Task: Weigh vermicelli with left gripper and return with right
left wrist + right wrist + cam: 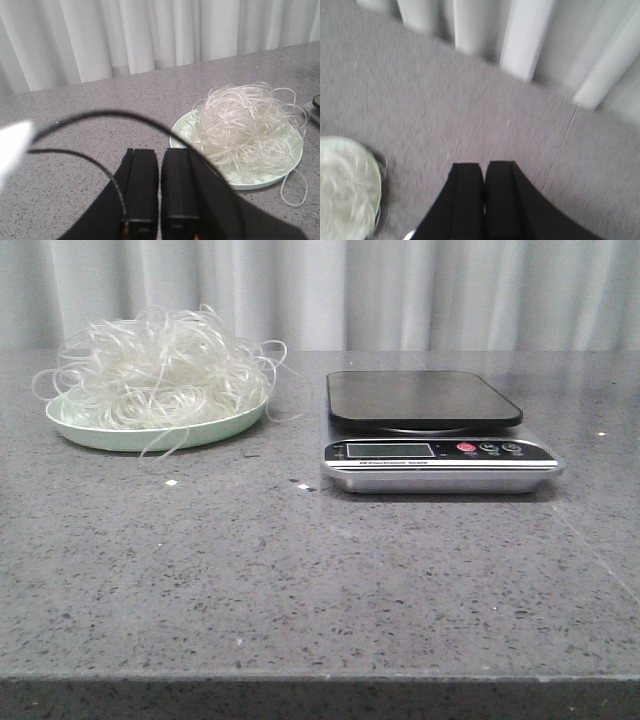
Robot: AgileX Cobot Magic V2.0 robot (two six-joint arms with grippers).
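Over grey table (300, 580), both grippers' fingers (142, 185) together, empty.

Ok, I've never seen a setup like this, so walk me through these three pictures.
It's a two-armed robot at a grey table. One camera looks forward over the table; the other two ride on the wrists, so the black shapes low in those views are the left gripper and right gripper. Both look shut and hold nothing. On the table sit a green plate heaped with vermicelli, and beside it a kitchen scale with nothing on it. Neither arm appears in the front view.
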